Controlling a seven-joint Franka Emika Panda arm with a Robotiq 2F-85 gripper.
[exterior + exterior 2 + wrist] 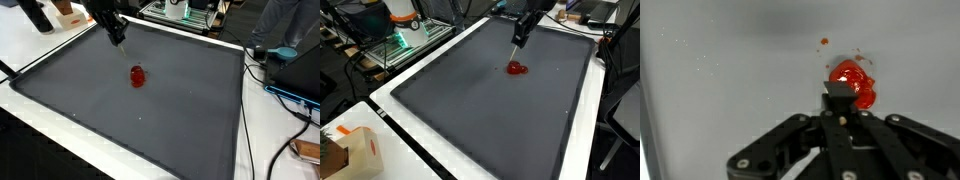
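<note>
Gripper (117, 38) hung above gray mat (190, 115), not touching it. Fingertips (840, 90) were nearly closed, w/ a thin stick pinched betw. them. Red object (138, 76) lay on mat just beyond and below the tips, partly hidden behind them, w/ tiny red speck (824, 41) slightly farther out.

One red object (138, 76), one dark mat (200, 115), one hand (119, 40), one cardboard box (358, 150)

Red blob (853, 84) on grey mat (730, 70), just beyond the nearly closed end effector (840, 93).
</note>
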